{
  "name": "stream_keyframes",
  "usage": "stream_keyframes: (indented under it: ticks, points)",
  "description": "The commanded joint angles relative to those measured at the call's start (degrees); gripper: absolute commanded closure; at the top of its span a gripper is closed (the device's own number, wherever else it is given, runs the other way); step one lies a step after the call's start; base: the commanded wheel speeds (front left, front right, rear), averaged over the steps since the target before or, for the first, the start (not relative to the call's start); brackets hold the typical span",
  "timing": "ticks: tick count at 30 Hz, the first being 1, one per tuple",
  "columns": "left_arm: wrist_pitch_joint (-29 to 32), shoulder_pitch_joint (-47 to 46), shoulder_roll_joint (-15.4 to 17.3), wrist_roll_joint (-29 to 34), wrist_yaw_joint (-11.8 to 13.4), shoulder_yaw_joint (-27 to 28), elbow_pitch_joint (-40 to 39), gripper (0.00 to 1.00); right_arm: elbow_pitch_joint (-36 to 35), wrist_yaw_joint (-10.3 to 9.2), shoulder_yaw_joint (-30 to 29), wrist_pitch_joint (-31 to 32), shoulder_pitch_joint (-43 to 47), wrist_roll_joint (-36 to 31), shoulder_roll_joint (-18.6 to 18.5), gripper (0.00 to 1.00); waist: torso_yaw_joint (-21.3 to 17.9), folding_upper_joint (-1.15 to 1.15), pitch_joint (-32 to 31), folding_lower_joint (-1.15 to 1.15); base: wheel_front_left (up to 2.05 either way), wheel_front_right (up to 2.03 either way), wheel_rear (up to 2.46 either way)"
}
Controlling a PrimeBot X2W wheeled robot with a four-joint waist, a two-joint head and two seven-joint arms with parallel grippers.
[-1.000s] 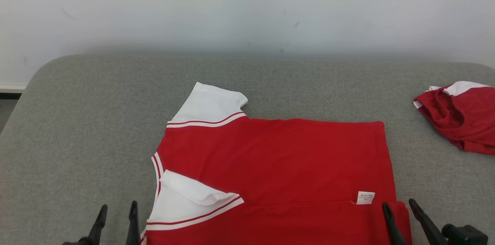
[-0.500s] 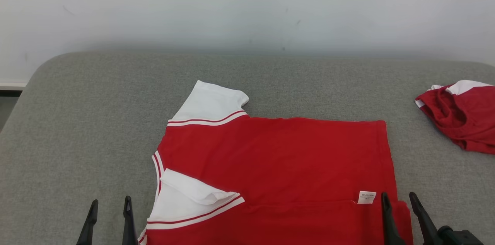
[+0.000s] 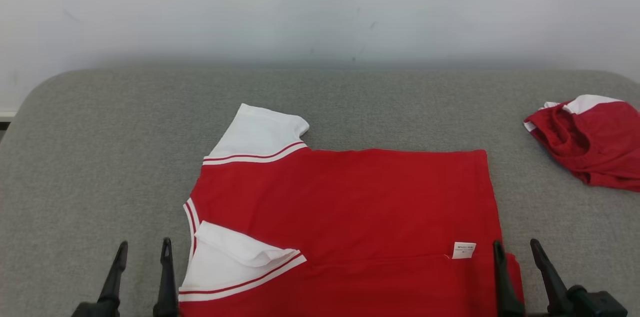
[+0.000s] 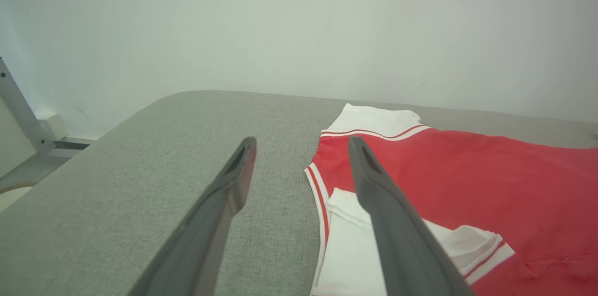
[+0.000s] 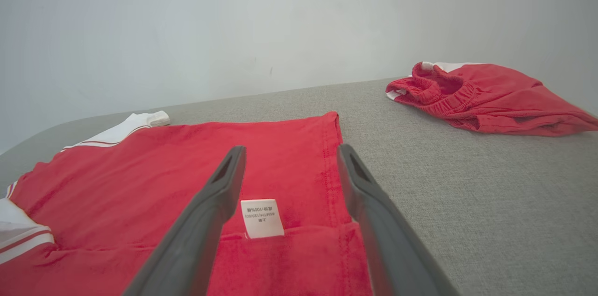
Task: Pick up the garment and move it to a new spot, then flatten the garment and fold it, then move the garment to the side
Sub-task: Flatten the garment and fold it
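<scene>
The garment (image 3: 350, 202) is a red shirt with white sleeves and red-white stripes, lying flat on the grey cushioned surface (image 3: 110, 157). Its near edge is folded over, showing a white label (image 3: 464, 250). My left gripper (image 3: 144, 248) stands open at the lower left, just left of the near sleeve (image 3: 235, 262). My right gripper (image 3: 516, 247) stands open at the lower right, over the shirt's hem corner. In the left wrist view the open gripper (image 4: 301, 142) points past the shirt's collar side (image 4: 322, 193). In the right wrist view the label (image 5: 261, 218) lies below the open gripper (image 5: 289, 149).
A second crumpled red and white garment (image 3: 590, 142) lies at the far right of the surface, also in the right wrist view as a red heap (image 5: 486, 97). A pale wall (image 3: 320, 7) stands behind. The surface's rounded left corner (image 3: 35, 92) drops off.
The head camera has shifted, so the whole scene sits slightly left and higher. Both grippers have risen a little in view and stay open. The shirt has not moved.
</scene>
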Motion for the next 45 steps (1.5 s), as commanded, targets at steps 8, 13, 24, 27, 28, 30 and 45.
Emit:
stream_keyframes:
  ticks: [8,13,24,27,28,30,45]
  points:
    - [-0.15,-11.63,3.88,-0.56,-1.25,-0.6,5.93,0.0,2.46,-0.12,1.3,-0.02,-8.52,-0.37,-1.47,0.0,-4.7,0.0,4.31,0.0,0.0,0.0,0.0]
    - [3.08,-23.34,9.48,-3.17,-1.53,-4.37,11.68,0.0,7.06,-0.12,3.99,-0.02,-17.29,-0.34,-2.4,0.0,-8.08,0.0,8.64,0.0,0.0,0.0,0.0]
    - [14.83,-46.37,19.6,-13.32,-1.53,-16.01,22.77,0.0,12.61,-0.12,8.43,-0.02,-33.27,1.85,-1.22,0.0,-14.06,0.0,16.76,0.0,0.0,0.0,0.0]
    - [17.92,-50.35,21.38,-14.94,-1.52,-18.31,26.18,0.0,14.1,-0.12,9.58,-0.02,-36.19,2.47,-1.03,0.0,-15.18,0.0,18.27,0.0,0.0,0.0,0.0]
    - [18.7,-51.59,21.79,-15.49,-1.52,-19.04,27.08,0.0,14.34,-0.12,9.97,-0.03,-36.77,2.67,-0.96,0.0,-15.5,0.0,18.74,0.0,0.0,0.0,0.0]
    - [20.26,-53.85,22.47,-16.51,-1.52,-19.97,29.71,0.0,14.8,-0.12,10.42,-0.03,-37.59,3.12,-0.89,0.0,-15.98,0.0,19.56,0.0,0.0,0.0,0.0]
    - [24.71,-61.45,24.62,-20.51,-1.53,-24.64,42.46,0.0,15.86,-0.12,11.95,-0.02,-39.85,4.3,-1.3,0.0,-17.73,0.0,22.5,0.0,0.0,0.0,0.0]
